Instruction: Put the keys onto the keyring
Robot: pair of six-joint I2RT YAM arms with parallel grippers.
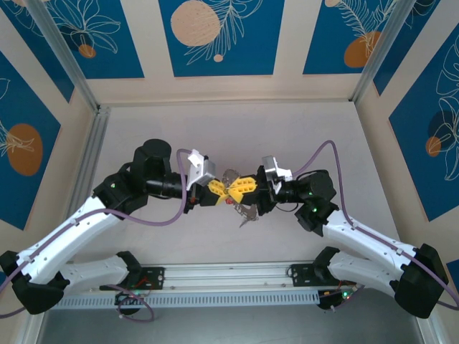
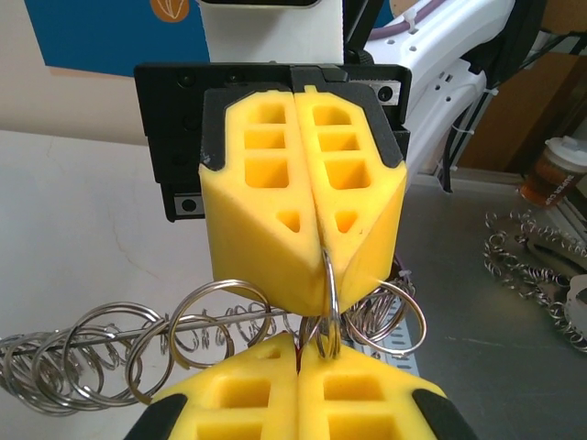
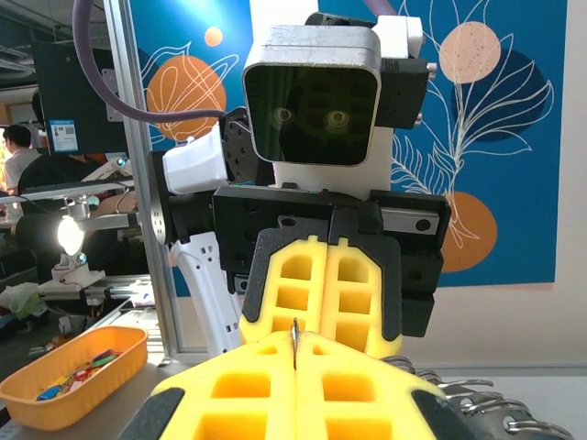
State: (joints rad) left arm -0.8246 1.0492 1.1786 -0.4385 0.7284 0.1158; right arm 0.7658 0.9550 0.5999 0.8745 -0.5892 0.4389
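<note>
Above table (image 1: 215, 129), left claw (image 1: 222, 192) and right claw (image 1: 242, 188) pinch keyring (image 2: 119, 353).

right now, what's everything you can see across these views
keyring: one, grey metal, pinched edge-on between both tools
wire loops: many, silver, fringing the keyring
key: one, tiny, red, just below the tool tips
loose loops: one tangle, silver, on the grey surface apart from the keyring
cup: one, brown with white lid, background of left wrist view
tray: one, orange, low left of right wrist view, small coloured bits inside
table: one, off-white, beneath the keyring
left tool: one, yellow, shut on the keyring
right tool: one, yellow, shut on the keyring
</note>
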